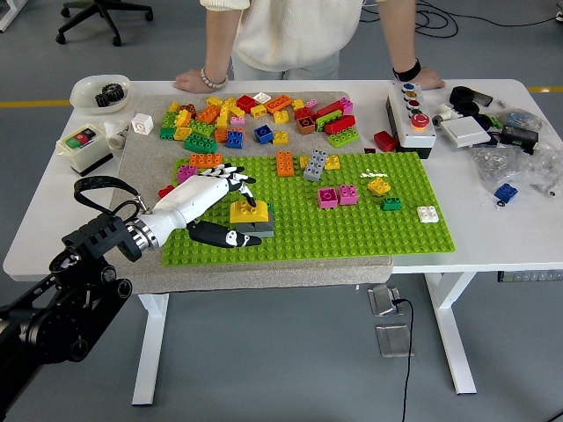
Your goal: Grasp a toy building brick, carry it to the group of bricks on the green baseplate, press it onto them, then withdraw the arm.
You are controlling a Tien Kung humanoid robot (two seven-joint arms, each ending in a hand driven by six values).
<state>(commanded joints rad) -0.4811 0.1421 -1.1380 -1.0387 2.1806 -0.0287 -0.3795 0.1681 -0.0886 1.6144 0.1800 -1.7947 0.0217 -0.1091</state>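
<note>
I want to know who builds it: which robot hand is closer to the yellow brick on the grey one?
Left. The left hand touches the yellow brick; no right hand shows.
</note>
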